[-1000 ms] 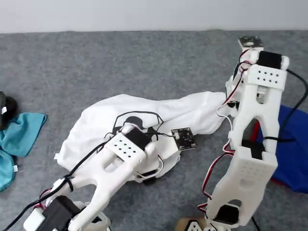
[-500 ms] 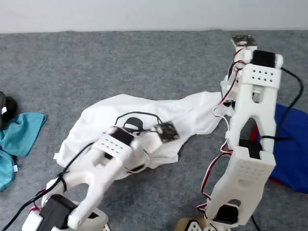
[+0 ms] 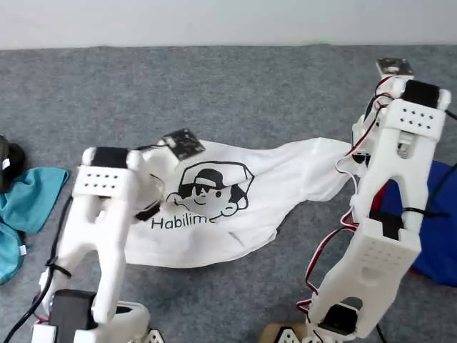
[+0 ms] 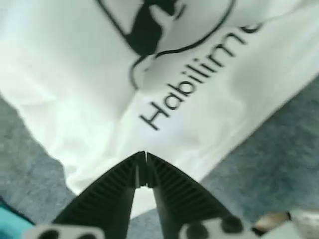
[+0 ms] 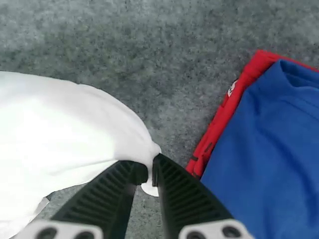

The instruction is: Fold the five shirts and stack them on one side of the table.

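A white shirt (image 3: 278, 186) with a black cartoon print lies spread across the middle of the grey table (image 3: 214, 93). At its left edge, close to the printed lettering, my left gripper (image 4: 142, 162) is shut on nothing above the white cloth (image 4: 75, 74). My right gripper (image 5: 148, 172) pinches the shirt's right corner (image 5: 60, 124), shut on it just above the table. In the high view the left arm (image 3: 107, 214) stands at the shirt's left side and the right arm (image 3: 389, 186) at its right end.
A blue shirt (image 3: 432, 229) lies on a red one (image 5: 224, 119) at the right edge, close to the right gripper. A teal shirt (image 3: 28, 196) and a black object (image 3: 7, 161) sit at the far left. Bare table stretches behind the white shirt.
The left arm swung from the shirt's middle to its left side, so the print now shows. The right arm shifted slightly right with its corner.
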`<state>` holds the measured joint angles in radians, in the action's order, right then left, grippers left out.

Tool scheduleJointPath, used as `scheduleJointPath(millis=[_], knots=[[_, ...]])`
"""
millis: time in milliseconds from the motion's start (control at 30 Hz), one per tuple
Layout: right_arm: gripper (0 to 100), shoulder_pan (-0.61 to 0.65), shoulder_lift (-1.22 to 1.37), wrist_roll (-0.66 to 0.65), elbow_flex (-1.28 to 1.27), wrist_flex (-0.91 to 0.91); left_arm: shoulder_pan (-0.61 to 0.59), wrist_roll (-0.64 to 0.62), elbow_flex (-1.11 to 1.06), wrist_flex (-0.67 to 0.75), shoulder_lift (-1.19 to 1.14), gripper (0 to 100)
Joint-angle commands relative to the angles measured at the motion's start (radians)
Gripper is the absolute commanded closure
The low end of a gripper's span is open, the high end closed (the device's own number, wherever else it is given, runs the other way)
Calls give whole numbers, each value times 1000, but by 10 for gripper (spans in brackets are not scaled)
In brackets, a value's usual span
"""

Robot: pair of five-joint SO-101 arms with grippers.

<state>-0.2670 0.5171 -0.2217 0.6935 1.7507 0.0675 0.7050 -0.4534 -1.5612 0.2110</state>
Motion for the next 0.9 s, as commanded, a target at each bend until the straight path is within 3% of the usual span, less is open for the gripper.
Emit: scheduleJointPath(millis=[0, 167, 333, 867], knots=[[988, 16, -70, 11, 51, 30, 161, -20, 38, -58, 34, 991], [988, 58, -70, 12, 51, 31, 385, -189, -2, 44, 26, 879], [988, 88, -70, 37, 49, 31, 505, -267, -61, 221, 23, 763], [988, 91, -70, 32, 48, 33, 569, -298, -108, 419, -239, 774]])
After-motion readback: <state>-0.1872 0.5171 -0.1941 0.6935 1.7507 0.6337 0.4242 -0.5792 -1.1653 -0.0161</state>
